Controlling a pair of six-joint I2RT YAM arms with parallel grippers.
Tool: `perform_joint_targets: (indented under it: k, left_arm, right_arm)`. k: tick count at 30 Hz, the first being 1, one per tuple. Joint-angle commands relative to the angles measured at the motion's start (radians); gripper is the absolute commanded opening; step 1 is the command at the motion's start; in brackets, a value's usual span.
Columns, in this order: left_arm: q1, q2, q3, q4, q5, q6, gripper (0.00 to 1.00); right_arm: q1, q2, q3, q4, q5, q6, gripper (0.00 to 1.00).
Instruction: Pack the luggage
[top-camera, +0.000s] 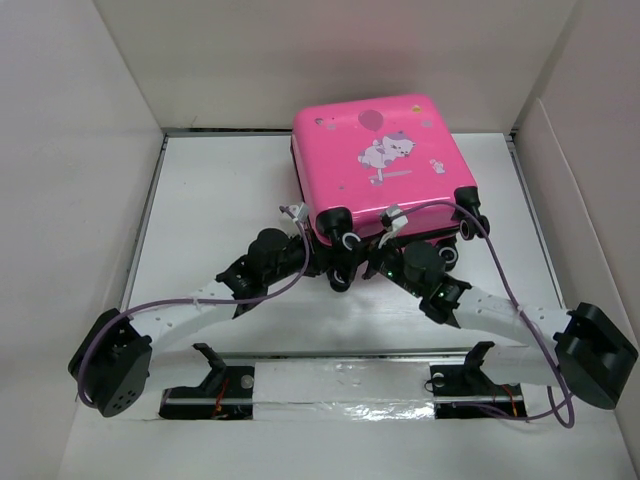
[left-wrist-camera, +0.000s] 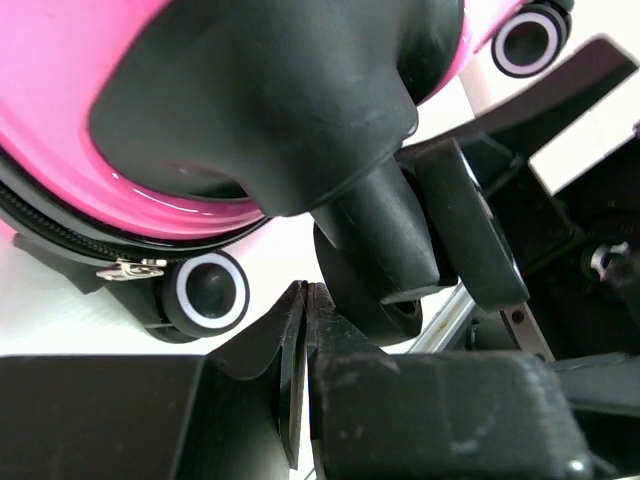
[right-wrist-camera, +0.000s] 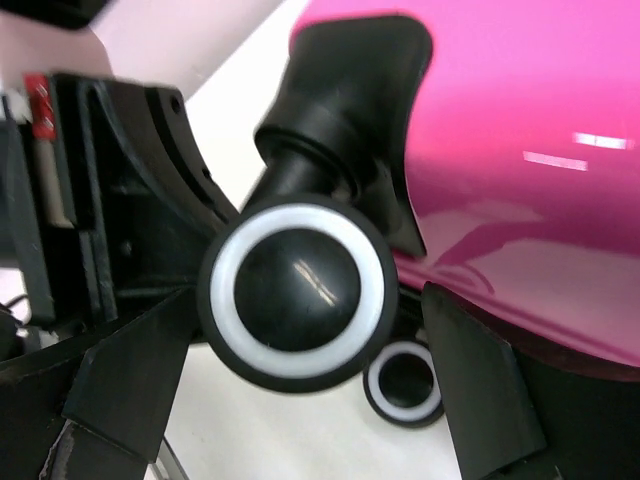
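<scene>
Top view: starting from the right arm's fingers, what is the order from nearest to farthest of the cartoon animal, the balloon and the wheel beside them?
1. Wheel, on the suitcase's near edge.
2. Cartoon animal, middle of the pink top.
3. Balloon, just beyond it, toward the far edge.

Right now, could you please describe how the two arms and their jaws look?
Both the left arm and right arm have white links, bulky black joint housings and a purple cable along each. The jaws are black, angular wedges. Green lights glow near the right wrist.
</scene>
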Motion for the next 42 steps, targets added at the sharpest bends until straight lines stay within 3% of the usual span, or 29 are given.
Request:
perform_joint_targets:
  k: [1,8,17,20,21,22,24,27,31,35,42]
  left_arm:
    - [-0.008,-0.017,-0.014,0.182,0.058,-0.012,0.00]
    - [-0.008,-0.019,-0.044,0.199,0.064,-0.012,0.00]
    - [-0.008,-0.051,-0.047,0.162,0.030,0.006,0.00]
    - [-0.008,-0.058,-0.049,0.150,0.028,0.011,0.00]
    - [0.001,-0.060,-0.050,0.144,0.025,0.012,0.00]
    - [0.002,-0.063,-0.053,0.141,0.021,0.015,0.00]
    - [0.002,-0.075,-0.063,0.124,0.010,0.021,0.00]
    - [0.021,-0.107,-0.086,0.095,-0.005,0.032,0.08]
    - [0.031,-0.176,-0.126,0.026,-0.086,0.050,0.25]
    - [0.031,-0.224,-0.170,-0.046,-0.226,0.067,0.25]
    - [-0.021,-0.140,-0.166,0.058,-0.274,0.132,0.30]
  right_arm:
    - [-0.011,0.006,0.055,0.156,-0.065,0.012,1.00]
    - [-0.030,0.043,0.095,0.161,-0.060,0.010,0.99]
    - [-0.030,0.088,0.100,0.176,-0.040,0.019,0.84]
    - [-0.030,0.080,0.097,0.173,-0.019,0.019,0.69]
    - [-0.030,0.071,0.095,0.172,-0.014,0.018,0.50]
    - [-0.030,0.066,0.097,0.158,0.005,0.015,0.41]
    - [-0.030,0.051,0.100,0.150,0.029,0.007,0.30]
    - [-0.030,0.036,0.106,0.124,0.038,-0.010,0.20]
    - [-0.021,0.014,0.120,0.078,0.061,-0.031,0.14]
    - [-0.021,0.011,0.123,0.072,0.067,-0.039,0.11]
    - [-0.011,0.028,0.132,0.072,0.062,-0.040,0.10]
